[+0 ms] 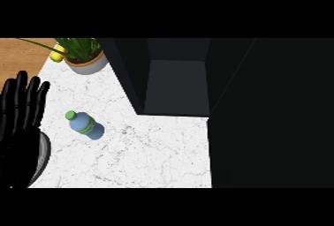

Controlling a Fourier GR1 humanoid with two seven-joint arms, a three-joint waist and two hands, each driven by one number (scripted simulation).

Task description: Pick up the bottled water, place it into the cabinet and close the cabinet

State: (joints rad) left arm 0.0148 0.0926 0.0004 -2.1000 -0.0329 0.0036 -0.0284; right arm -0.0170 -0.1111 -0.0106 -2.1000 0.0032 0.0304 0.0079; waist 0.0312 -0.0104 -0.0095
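Note:
A small blue water bottle (pixel 82 123) with a green cap and green band stands on the white marble counter (pixel 143 150), left of centre. A dark cabinet (pixel 176 84) stands open at the back, its inside bare, and its open door (pixel 274 114) fills the right side of the view. My left hand (pixel 20 114) rests open at the left edge, fingers straight and pointing up, a short way left of the bottle and not touching it. My right hand does not show.
A potted green plant (pixel 83 55) in a white pot stands at the back left, with a yellow object (pixel 57 56) beside it. A strip of wooden surface (pixel 23 55) lies beyond the counter's left edge.

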